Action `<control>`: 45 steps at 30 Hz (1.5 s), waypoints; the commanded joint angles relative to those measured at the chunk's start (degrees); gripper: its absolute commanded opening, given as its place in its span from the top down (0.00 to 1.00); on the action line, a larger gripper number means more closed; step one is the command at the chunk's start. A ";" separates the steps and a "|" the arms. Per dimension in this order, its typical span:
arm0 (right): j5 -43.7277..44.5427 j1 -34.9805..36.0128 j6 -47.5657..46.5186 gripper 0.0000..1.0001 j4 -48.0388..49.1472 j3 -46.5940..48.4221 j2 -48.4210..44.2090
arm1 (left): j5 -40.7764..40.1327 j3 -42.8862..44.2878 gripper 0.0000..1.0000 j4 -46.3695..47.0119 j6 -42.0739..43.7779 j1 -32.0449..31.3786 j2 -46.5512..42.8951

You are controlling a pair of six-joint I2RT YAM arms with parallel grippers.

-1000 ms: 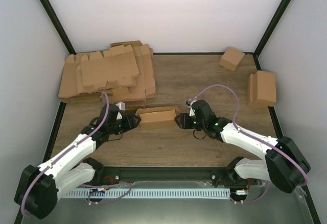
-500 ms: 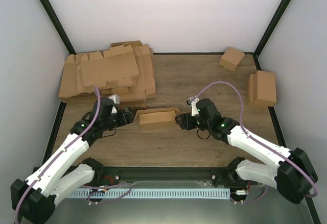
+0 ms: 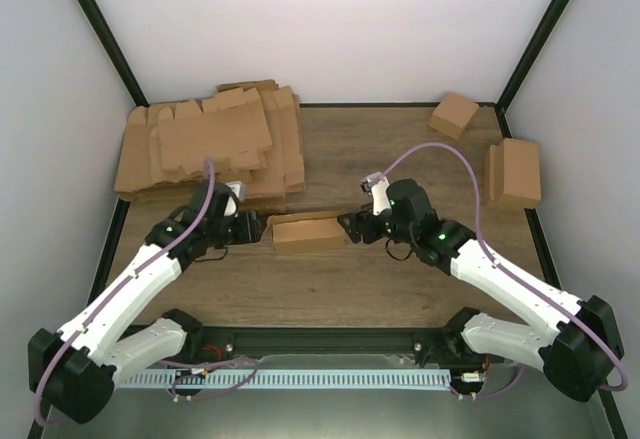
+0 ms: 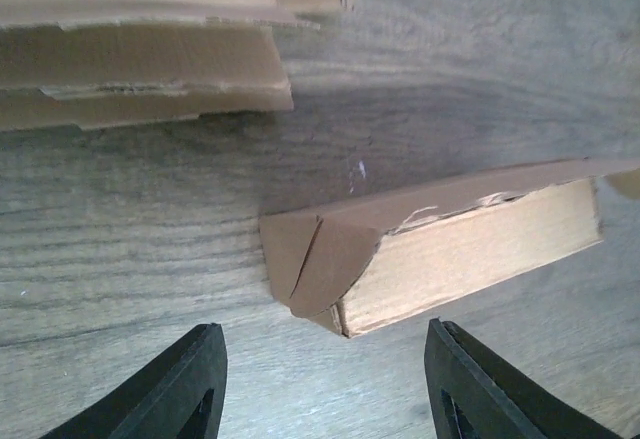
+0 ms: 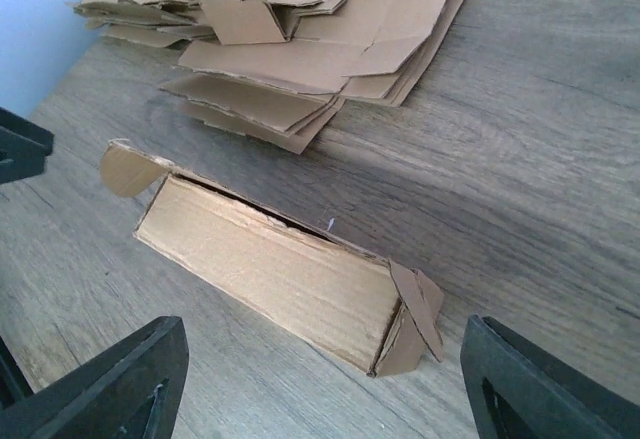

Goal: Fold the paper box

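- As the fingers stand apart in both wrist views with nothing between them, the left end effector (image 3: 252, 229) and the right end effector (image 3: 348, 227) hold nothing; each faces one short end of the paper box (image 3: 308, 231).
- The box lies between them on the surface (image 3: 330, 289), near the pile of flat blanks (image 3: 210, 149) (not touching it).
- It is probably light, thin and easy to crush, so I would take it by the folded ends.
- Its lid gapes by a slit; the inside is hidden.
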 commanded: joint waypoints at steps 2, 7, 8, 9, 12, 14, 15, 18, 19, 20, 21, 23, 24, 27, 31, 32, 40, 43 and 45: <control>-2.30 -0.07 -5.01 0.19 -1.16 3.23 2.17 | 3.43 2.50 0.43 0.40 5.63 -0.41 4.39; 0.41 -0.07 -4.52 0.09 -0.47 2.65 4.82 | 3.90 2.55 0.44 2.65 5.29 -2.18 8.72; 0.53 -0.05 -4.68 0.09 -0.10 2.39 5.36 | 3.87 2.56 0.44 2.95 5.00 -2.48 9.35; 0.13 -0.06 -5.09 0.11 0.22 2.23 5.81 | 3.61 2.51 0.47 3.12 4.70 -2.64 9.82; 0.57 -0.07 -5.25 0.20 -0.06 2.85 7.83 | 2.63 2.95 0.52 3.11 3.90 -3.07 10.63; 1.38 -0.05 -5.31 0.28 -1.41 4.14 9.63 | 1.76 3.52 0.56 2.70 3.55 -3.18 10.82; 1.79 -0.11 -5.28 0.32 -1.97 4.62 10.24 | 1.47 3.76 0.57 2.35 3.33 -3.15 10.97; 2.05 -0.07 -5.41 0.42 -2.97 5.81 11.50 | 1.47 4.55 0.60 1.46 2.52 -3.27 11.99; 1.93 -0.07 -5.46 0.45 -3.09 6.17 11.71 | 1.33 4.70 0.61 1.30 2.27 -3.28 12.32; 1.94 -0.07 -5.54 0.48 -3.23 6.44 11.86 | 1.31 4.75 0.61 1.34 2.05 -3.28 12.67; 2.00 -0.01 -5.64 0.51 -3.46 6.70 12.05 | 1.38 4.74 0.63 1.39 1.91 -3.28 12.90; 1.79 -0.07 -5.65 0.56 -3.99 7.39 12.46 | 1.54 4.91 0.65 1.41 1.44 -3.28 13.53; 1.77 -0.07 -5.53 0.58 -4.28 7.66 12.60 | 1.87 4.98 0.65 1.43 1.20 -3.28 13.78; 1.29 -0.07 -5.19 0.62 -4.80 8.19 12.98 | 2.52 5.18 0.69 1.33 0.62 -3.28 14.28; 2.54 -0.07 -4.96 0.64 -6.15 8.76 13.64 | 2.59 5.49 0.70 1.13 0.14 -3.27 14.21; 3.08 -0.07 -4.81 0.64 -6.53 8.96 13.77 | 2.81 5.66 0.70 1.05 0.04 -3.28 14.24; 4.26 -0.07 -4.19 0.52 -7.66 9.04 15.25 | 5.00 5.95 0.73 0.83 -1.38 -3.27 15.04; 3.14 -0.07 -3.90 0.59 -7.34 8.77 15.41 | 5.75 6.02 0.75 0.72 -2.30 -3.22 15.23; 2.56 -0.07 -3.68 0.64 -7.29 8.80 15.55 | 6.31 6.00 0.76 0.77 -2.79 -3.28 15.50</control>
